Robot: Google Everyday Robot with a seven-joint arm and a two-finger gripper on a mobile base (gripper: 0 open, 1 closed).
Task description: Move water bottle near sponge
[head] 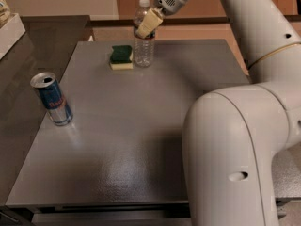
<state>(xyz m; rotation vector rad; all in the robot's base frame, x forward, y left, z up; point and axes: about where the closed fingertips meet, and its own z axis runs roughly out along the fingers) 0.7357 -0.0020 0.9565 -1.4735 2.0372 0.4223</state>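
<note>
The clear water bottle [144,51] with a white cap stands upright at the far side of the grey table [141,126]. It is right beside the green-topped sponge [121,56], on the sponge's right, nearly touching it. My gripper [144,27] reaches in from the upper right and is opening around the bottle's upper body. One pale finger [149,22] shows in front of the bottle; the other is hidden behind it.
A blue-and-silver drink can [52,99] stands near the table's left edge. My white arm [235,140] fills the right foreground. A dark counter [51,36] lies at the left, and a wooden wall is behind the table.
</note>
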